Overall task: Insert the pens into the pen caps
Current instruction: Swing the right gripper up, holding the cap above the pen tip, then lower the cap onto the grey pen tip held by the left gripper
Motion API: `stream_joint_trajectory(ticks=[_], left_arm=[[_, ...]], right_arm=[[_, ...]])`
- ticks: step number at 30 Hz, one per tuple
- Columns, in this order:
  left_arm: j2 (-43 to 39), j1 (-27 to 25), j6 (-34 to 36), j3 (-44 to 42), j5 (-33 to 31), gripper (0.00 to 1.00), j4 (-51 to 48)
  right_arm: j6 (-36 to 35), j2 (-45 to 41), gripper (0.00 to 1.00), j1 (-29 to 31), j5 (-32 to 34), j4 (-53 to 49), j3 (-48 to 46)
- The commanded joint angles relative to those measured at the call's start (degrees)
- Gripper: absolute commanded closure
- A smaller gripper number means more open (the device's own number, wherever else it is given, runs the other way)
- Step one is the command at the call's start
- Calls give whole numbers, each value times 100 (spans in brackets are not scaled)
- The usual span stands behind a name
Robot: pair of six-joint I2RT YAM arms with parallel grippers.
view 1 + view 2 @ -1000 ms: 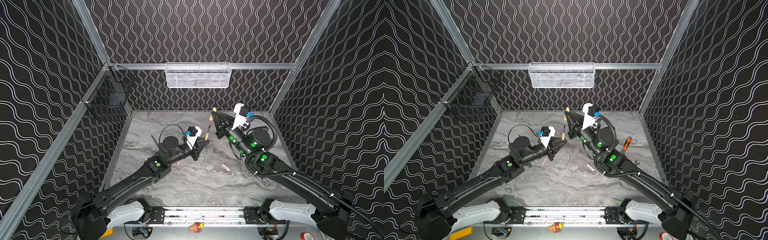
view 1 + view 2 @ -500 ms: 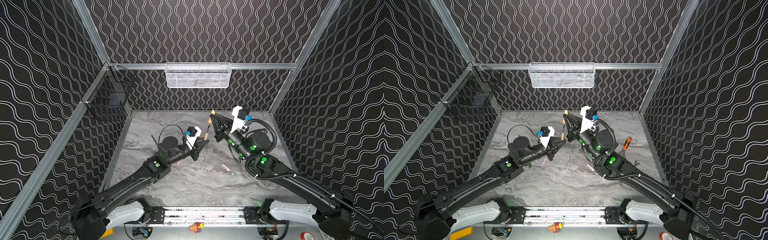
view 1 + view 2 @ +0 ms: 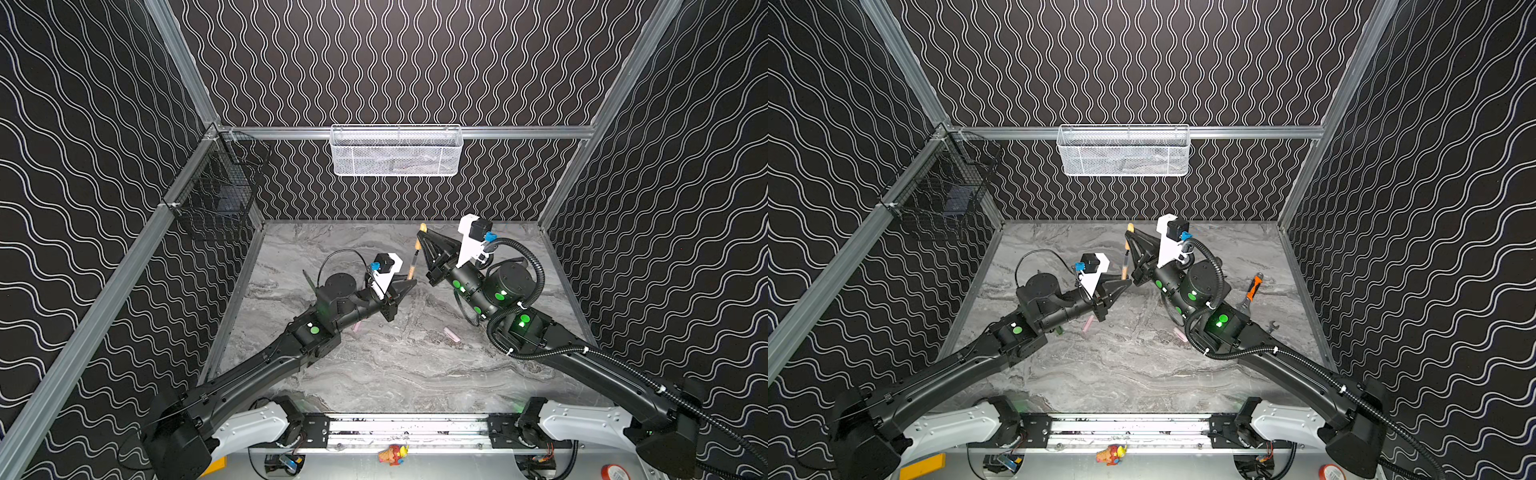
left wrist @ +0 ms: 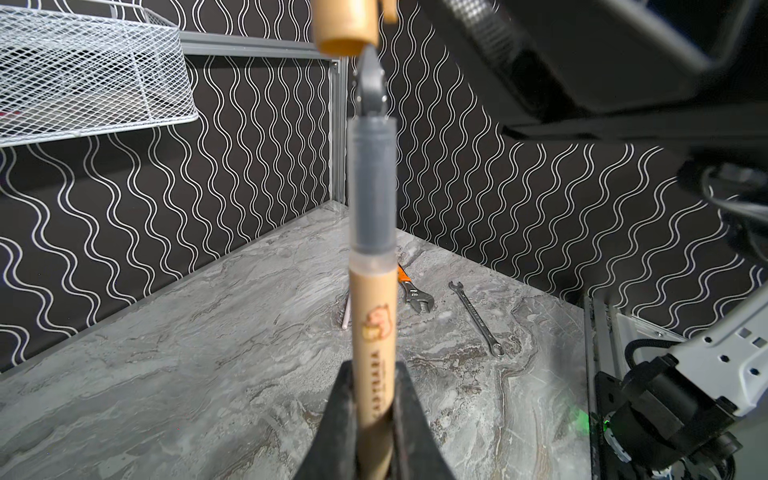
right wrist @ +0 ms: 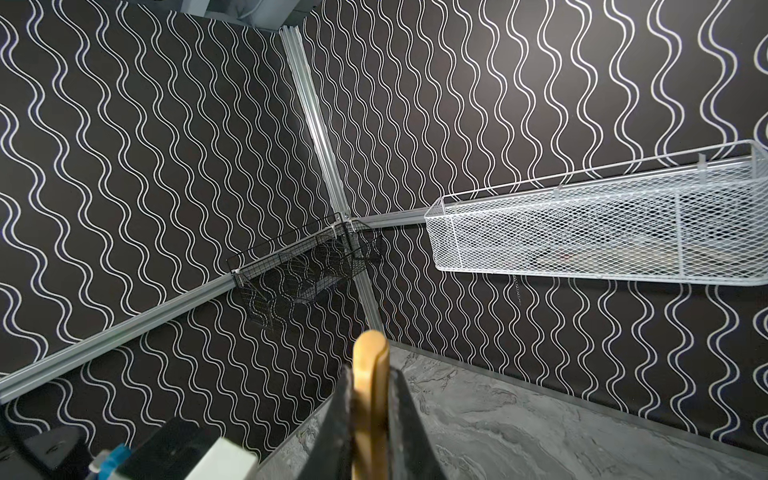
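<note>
My left gripper (image 3: 409, 284) is shut on the tan-gold pen (image 4: 372, 332), whose dark tip points up at the gold pen cap (image 4: 345, 25). In the left wrist view the tip sits just at the cap's open mouth. My right gripper (image 3: 420, 239) is shut on that cap (image 5: 368, 374), holding it above the pen (image 3: 412, 266) over the table's far middle. In both top views a pale pink cap (image 3: 452, 335) lies on the table near the right arm. Another pink piece (image 3: 1088, 323) and a dark green one (image 3: 1059, 331) lie by the left arm.
An orange-handled wrench (image 3: 1252, 289) and a grey spanner (image 3: 1271, 326) lie on the marble table at the right. A pale stick (image 4: 346, 311) lies behind the held pen. A white mesh basket (image 3: 397, 151) hangs on the back wall, a black wire basket (image 3: 216, 199) on the left.
My right gripper has swung the gold cap a little left and down, closer to the pen tip. The left arm and its pen have stayed put.
</note>
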Motion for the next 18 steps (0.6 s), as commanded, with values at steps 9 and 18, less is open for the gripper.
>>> stream_joint_trajectory(ticks=[9,18], left_arm=[[-60,-22,40,11,-56,100,228],[-65,-17,11,-30,-119,100,270]], right_arm=[[-9,-47,93,29,52,12,-40],[57,-30,93,34,23,16,-116]])
